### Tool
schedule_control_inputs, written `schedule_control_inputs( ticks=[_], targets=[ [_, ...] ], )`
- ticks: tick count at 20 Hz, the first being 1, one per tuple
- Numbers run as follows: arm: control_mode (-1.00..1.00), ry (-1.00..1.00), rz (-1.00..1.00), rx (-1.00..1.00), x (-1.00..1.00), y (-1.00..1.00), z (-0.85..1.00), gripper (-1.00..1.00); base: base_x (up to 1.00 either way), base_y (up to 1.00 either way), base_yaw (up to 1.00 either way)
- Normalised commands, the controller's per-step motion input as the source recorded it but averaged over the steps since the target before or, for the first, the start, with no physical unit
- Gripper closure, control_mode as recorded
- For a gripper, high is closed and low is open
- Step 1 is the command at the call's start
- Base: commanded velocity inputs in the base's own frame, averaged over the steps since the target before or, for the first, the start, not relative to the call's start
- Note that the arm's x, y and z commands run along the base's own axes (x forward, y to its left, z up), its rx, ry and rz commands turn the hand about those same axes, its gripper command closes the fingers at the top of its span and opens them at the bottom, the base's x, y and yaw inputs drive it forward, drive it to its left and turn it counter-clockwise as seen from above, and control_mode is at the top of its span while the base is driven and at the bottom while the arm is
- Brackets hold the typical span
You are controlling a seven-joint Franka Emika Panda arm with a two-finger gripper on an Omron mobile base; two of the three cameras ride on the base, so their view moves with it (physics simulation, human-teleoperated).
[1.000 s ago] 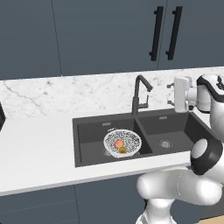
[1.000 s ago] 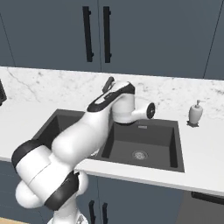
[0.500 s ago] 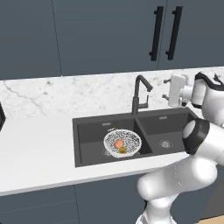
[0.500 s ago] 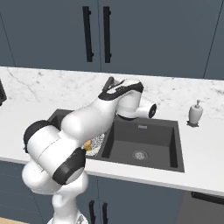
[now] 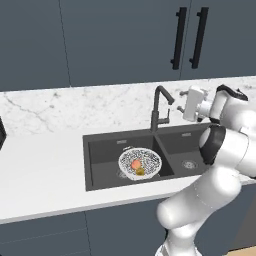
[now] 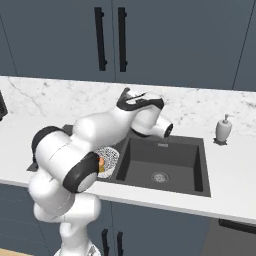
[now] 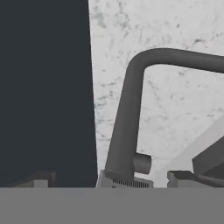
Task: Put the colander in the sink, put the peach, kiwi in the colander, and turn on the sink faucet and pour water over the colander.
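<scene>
Swung closer to the sink faucet [image 5: 159, 110], the gripper [image 5: 186, 105] is held at its 3 o'clock, jaws wide apart, nothing gripped.

The sink faucet [image 5: 159, 107] looks like dark matt metal, smooth along its bent spout. The sink [image 5: 102, 150] is matt charcoal, with a shiny steel drain [image 5: 189, 164] in the basin at 3 o'clock. The colander [image 5: 140, 162] is fine white-silver mesh. The counter [image 5: 45, 155] is plain white, and the backsplash [image 5: 75, 107] looks like smooth white marble with grey veins. The cabinet doors [image 5: 115, 40] are flat matt blue-grey.
</scene>
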Motion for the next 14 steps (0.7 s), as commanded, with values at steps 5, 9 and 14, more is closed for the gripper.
schedule_control_inputs(
  ticks=[5,9,14],
  targets=[
    [-1.0,0.0,0.04,0.0,0.38,0.0,-0.07,-1.0,0.0,0.0,0.0],
    [-1.0,0.0,0.03,0.01,0.33,0.0,0.0,-1.0,0.0,0.0,0.0],
    [-1.0,-0.04,0.0,0.0,0.1,0.1,-0.03,-1.0,0.0,0.0,0.0]
  ],
)
